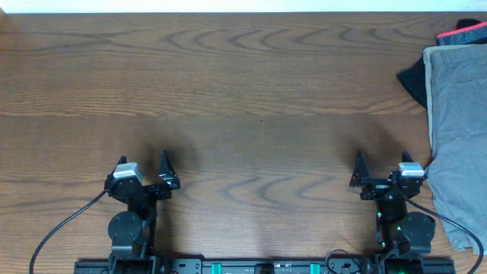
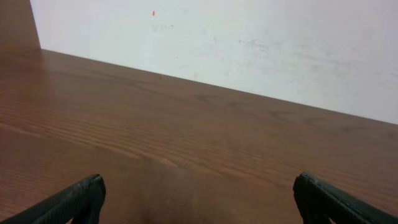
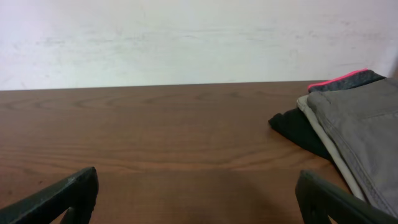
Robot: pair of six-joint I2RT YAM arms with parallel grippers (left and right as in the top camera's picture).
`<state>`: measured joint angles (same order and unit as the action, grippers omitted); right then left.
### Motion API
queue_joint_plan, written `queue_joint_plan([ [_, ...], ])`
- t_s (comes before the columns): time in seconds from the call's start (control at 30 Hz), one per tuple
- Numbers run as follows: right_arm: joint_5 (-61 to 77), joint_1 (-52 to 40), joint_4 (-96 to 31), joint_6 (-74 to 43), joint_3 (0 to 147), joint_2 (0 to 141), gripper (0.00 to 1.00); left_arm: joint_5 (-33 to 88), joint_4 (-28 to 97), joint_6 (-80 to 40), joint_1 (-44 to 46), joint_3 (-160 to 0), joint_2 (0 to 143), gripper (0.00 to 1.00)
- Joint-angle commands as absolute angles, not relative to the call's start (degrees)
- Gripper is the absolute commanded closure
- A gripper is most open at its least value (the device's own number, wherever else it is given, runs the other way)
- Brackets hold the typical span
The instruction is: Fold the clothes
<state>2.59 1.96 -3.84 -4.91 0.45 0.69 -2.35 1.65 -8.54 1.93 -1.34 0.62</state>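
A pile of clothes lies at the table's right edge. On top are grey shorts [image 1: 456,129], also in the right wrist view [image 3: 364,130], with a pale tan edge [image 3: 311,112] under them. A black garment [image 1: 415,80] sticks out to the left. My left gripper [image 1: 143,167] is open and empty at the front left, far from the pile; its view [image 2: 199,186] shows only bare wood and the white wall. My right gripper [image 1: 383,171] is open and empty at the front right, just left of the shorts' lower part; bare wood lies between its jaws [image 3: 198,180].
A dark garment with pink-red trim [image 1: 463,32] lies at the pile's far end. The wooden table [image 1: 243,99] runs to a white wall [image 3: 186,37] at the back. Arm cables trail at the front edge.
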Motion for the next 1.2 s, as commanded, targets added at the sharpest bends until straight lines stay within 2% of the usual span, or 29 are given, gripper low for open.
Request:
queue_joint_plan([
  [0.0, 2.37, 1.43, -4.08, -4.19, 0.32, 0.45, 0.01, -3.49, 3.88, -7.38, 1.67, -0.23, 0.25, 0.02],
  [1.17, 3.42, 1.43, -3.57, -4.73, 0.32, 0.45, 0.01, -3.49, 3.88, -7.38, 1.67, -0.23, 0.25, 0.02],
])
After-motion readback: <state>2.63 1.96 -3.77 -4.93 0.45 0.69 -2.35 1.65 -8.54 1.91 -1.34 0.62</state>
